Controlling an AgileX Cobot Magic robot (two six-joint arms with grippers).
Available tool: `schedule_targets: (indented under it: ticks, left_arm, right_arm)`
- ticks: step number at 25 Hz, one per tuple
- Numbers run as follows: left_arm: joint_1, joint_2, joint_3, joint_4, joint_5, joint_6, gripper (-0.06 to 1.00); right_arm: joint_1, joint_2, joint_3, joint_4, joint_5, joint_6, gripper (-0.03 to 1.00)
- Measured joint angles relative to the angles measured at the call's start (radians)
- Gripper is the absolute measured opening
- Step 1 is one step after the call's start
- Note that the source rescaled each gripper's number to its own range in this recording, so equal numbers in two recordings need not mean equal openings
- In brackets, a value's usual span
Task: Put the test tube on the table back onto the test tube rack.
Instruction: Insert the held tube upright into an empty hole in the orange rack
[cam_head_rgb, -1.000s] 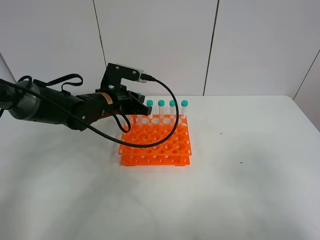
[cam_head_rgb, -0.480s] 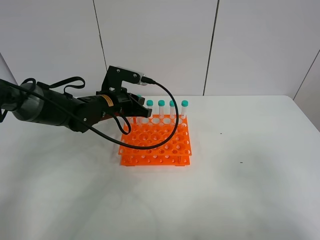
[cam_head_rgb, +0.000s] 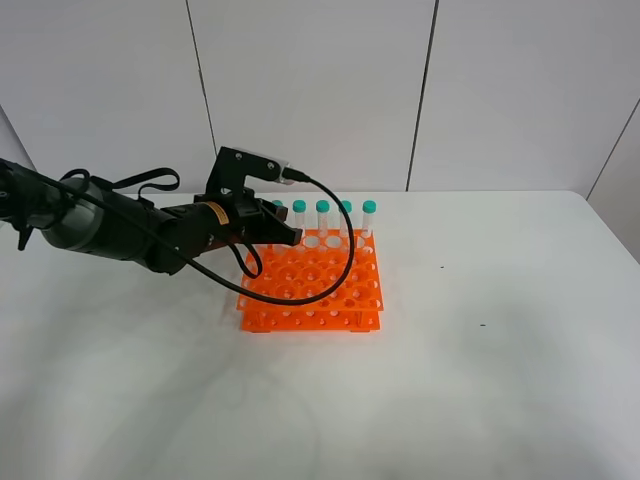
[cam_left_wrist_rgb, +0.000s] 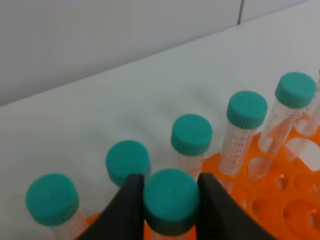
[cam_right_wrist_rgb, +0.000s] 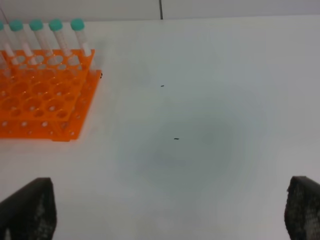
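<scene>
The test tube (cam_left_wrist_rgb: 171, 199) is pinched by its teal cap between the two black fingers of the left gripper (cam_head_rgb: 283, 232), held upright so the tip can be dropped straight into a hole. It is carried over the far-left part of the test tube rack (cam_head_rgb: 312, 280), just in front of the back row of capped tubes (cam_left_wrist_rgb: 191, 134), which runs toward 3 o'clock along the rack's far edge. Whether the tip is already in a hole cannot be told; it is hidden. The rack sits on the table (cam_head_rgb: 480, 360). The right gripper (cam_right_wrist_rgb: 170, 210) is parked well away at 3 o'clock, fingers spread wide, nothing held.
</scene>
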Motion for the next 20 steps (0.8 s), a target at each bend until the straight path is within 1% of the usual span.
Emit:
schedule_targets:
  ticks: [6, 10, 20]
  left_arm:
    - [0.0, 0.027, 0.0, -0.001, -0.019, -0.001, 0.0]
    - [0.0, 0.043, 0.0, -0.002, -0.029, -0.042, 0.0]
    - [0.017, 0.043, 0.0, -0.001, -0.037, -0.058, 0.0]
  right_arm:
    - [0.0, 0.0, 0.0, 0.0, 0.0, 0.0, 1.0]
    - [0.0, 0.0, 0.0, 0.0, 0.0, 0.0, 1.0]
    - [0.0, 0.0, 0.0, 0.0, 0.0, 0.0, 1.0]
